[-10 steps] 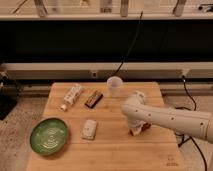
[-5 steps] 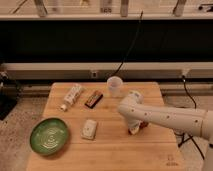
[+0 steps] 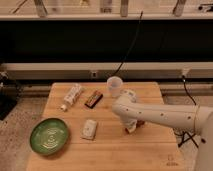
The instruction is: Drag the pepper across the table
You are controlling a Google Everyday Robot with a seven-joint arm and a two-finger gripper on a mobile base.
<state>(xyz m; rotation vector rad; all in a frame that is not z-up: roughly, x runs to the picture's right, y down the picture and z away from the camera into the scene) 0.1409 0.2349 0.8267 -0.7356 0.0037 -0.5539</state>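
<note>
Where the light plank table (image 3: 107, 150) stands on a speckled floor, a long dark panel and pale rails run behind its far edge, and a black cable hangs down toward the far side. A green plate (image 3: 49, 135) sits at the near left corner. A white bottle (image 3: 72, 95) lies on its side near the far left corner, with a flat brown bar (image 3: 93, 98) just to its right. A white cup (image 3: 114, 86) stands upright at the middle of the far edge. A small white packet (image 3: 89, 129) lies near the centre, and a small mark shows at the near right corner.

The white arm reaches in from the right edge, and its gripper (image 3: 131, 125) points down onto the tabletop right of centre. The pepper (image 3: 139, 123) shows only as a reddish sliver right beside the gripper's tip, mostly hidden by it. The jaws are shut, but I cannot tell whether they grip the pepper.
</note>
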